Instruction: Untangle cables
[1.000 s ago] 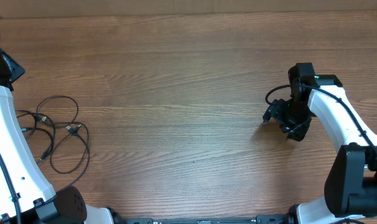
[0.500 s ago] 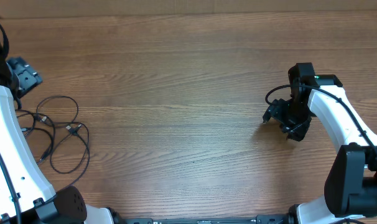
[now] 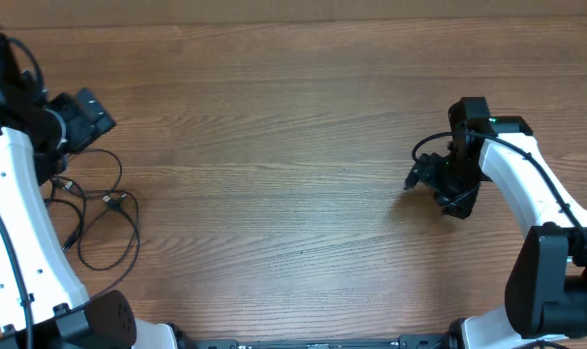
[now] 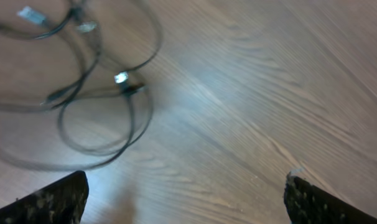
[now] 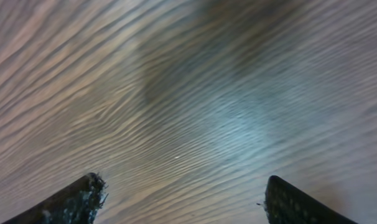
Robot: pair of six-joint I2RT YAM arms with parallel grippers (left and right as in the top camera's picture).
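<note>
The cables (image 3: 112,200) are thin black cords lying in a loose tangle of loops on the wooden table at the left, with small plugs at their ends. My left gripper (image 3: 83,116) hovers just behind the tangle, open and empty. In the left wrist view the cables (image 4: 123,79) appear blurred at the upper left, ahead of the wide-apart fingers (image 4: 185,199). My right gripper (image 3: 417,176) is far to the right, open and empty. The right wrist view shows only bare wood between its fingers (image 5: 182,199).
The wooden table (image 3: 274,145) fills the view. The right arm's own thicker black cable (image 3: 431,145) loops beside its wrist. Both arm bases stand at the front edge.
My left gripper has come in from the left edge, moving right to a spot just behind the cable tangle. My right gripper has shifted slightly left. The cables have not moved.
</note>
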